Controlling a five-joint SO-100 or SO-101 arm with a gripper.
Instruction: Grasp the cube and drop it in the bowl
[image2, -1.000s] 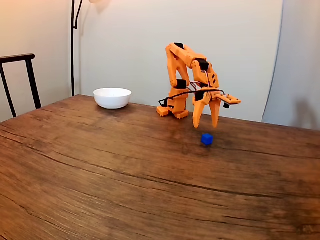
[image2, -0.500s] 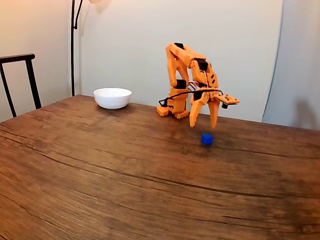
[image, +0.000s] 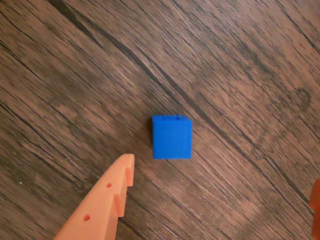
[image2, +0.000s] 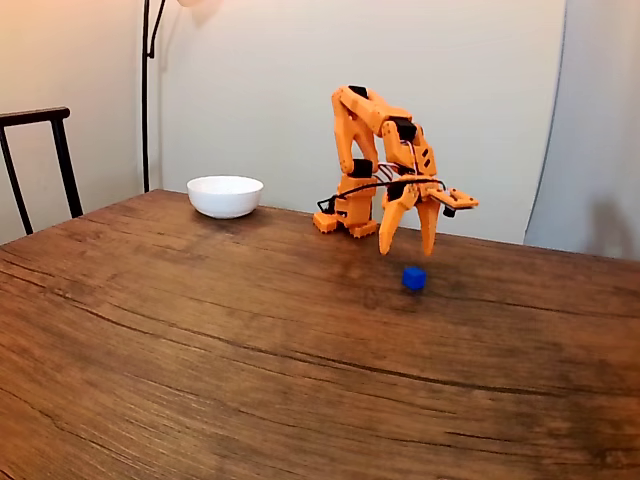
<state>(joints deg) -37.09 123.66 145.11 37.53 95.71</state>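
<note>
The small blue cube (image2: 414, 278) rests on the wooden table, right of centre in the fixed view. My orange gripper (image2: 407, 250) hangs open just above and slightly behind it, fingers pointing down, not touching it. In the wrist view the cube (image: 172, 136) lies on the wood grain near the middle, with one orange finger (image: 102, 203) at the lower left and the edge of the other at the far right; the gripper (image: 220, 192) holds nothing. The white bowl (image2: 225, 195) stands at the back left of the table, well away from the cube.
The wooden table (image2: 200, 340) has wide bare room in front and to the left. A dark chair (image2: 40, 160) stands at the left edge, and a lamp pole (image2: 146, 90) rises behind the bowl. The arm's base (image2: 345, 220) sits at the table's back.
The gripper has opened a little wider over the last second, staying open above the cube. Cube and bowl have not moved.
</note>
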